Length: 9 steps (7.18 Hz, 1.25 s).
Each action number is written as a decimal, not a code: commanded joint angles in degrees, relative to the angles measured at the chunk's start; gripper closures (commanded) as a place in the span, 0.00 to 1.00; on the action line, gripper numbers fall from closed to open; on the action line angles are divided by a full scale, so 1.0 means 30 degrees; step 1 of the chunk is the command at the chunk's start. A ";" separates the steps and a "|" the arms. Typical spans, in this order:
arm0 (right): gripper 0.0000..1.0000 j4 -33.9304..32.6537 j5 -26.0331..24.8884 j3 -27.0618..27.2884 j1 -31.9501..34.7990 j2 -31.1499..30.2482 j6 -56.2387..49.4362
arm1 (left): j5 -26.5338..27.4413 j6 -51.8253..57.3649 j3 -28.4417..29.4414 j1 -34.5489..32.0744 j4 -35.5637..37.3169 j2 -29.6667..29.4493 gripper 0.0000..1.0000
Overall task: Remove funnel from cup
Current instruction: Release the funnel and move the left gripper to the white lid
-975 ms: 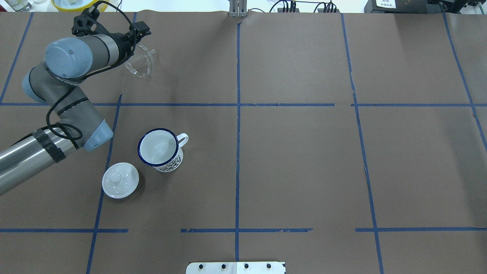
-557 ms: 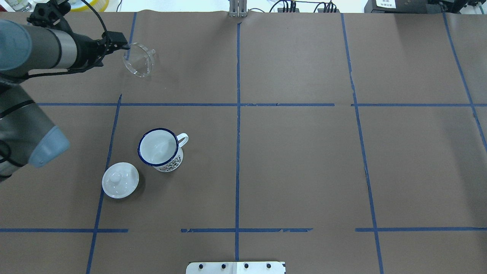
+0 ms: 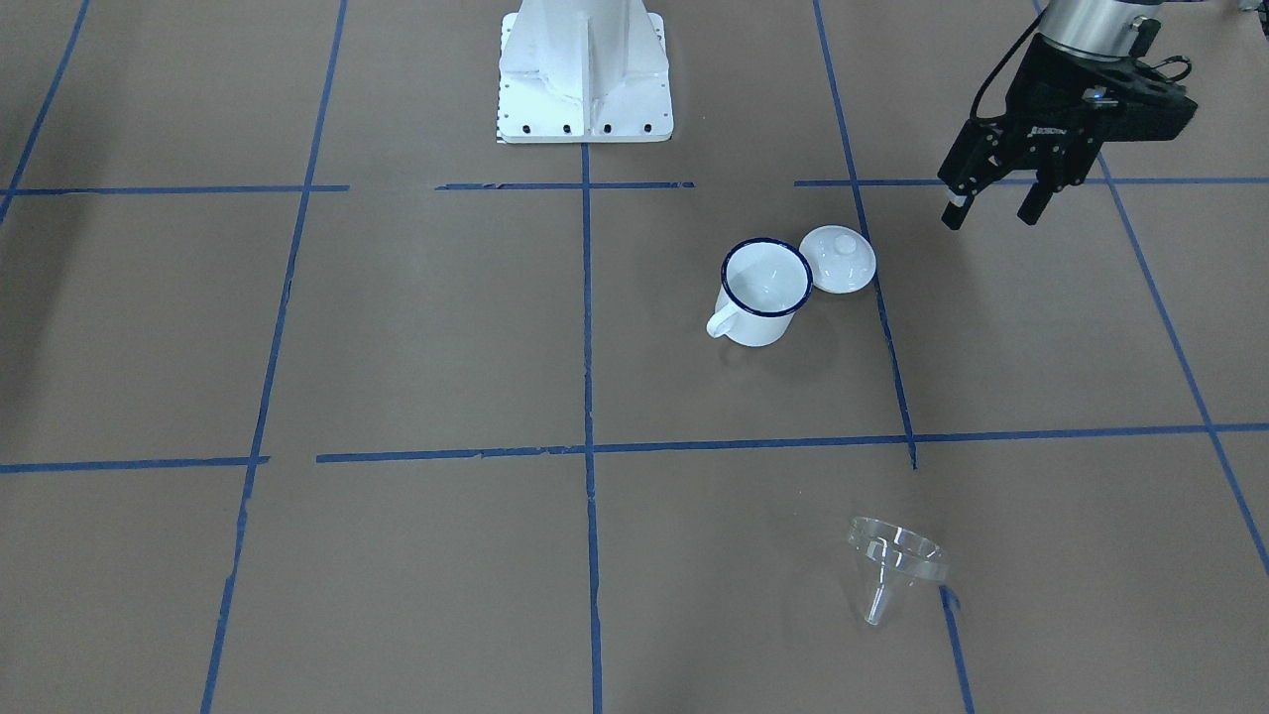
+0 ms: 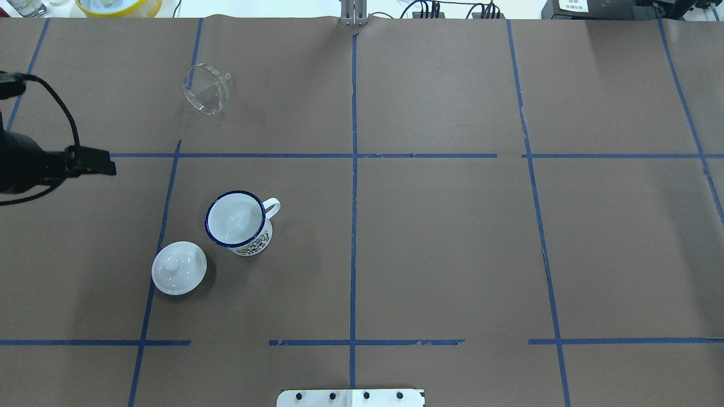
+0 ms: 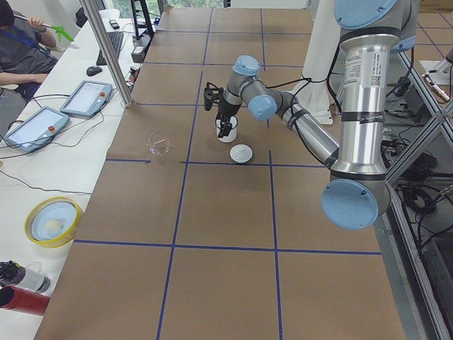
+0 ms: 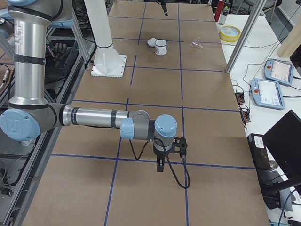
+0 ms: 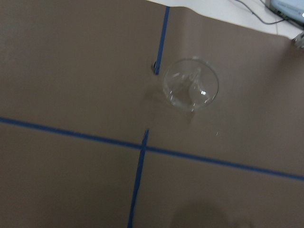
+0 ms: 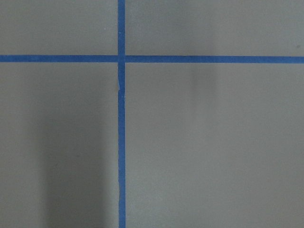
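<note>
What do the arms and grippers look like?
The left arm and right arm are silver tubes with grey joints and pale blue caps. The left gripper and right gripper are black, two-fingered, each with a black cable looping from the wrist.

Nothing can be read for certain: the dark print (image 4: 253,245) low on the cup (image 4: 238,221), the small pale lettering (image 3: 1046,130) on the left end effector (image 3: 989,218) and the white label (image 4: 573,5) on the black box (image 4: 605,10) are all too small.
</note>
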 commanded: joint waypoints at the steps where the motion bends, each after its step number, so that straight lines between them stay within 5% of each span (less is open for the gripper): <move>1: 0.00 0.0000 0.0000 0.0019 -0.0001 0.0001 0.0000 | 0.0032 -0.1202 0.0445 0.2873 0.0407 -0.0060 0.00; 4: 0.00 0.0000 0.0000 0.0019 -0.0001 0.0001 0.0000 | -0.0144 -0.1479 0.5417 0.3647 -0.0566 -0.3654 0.01; 9: 0.00 0.0000 0.0000 -0.0010 -0.0001 0.0001 0.0000 | -0.0144 -0.0627 0.6194 0.4085 -0.4456 -0.1241 0.01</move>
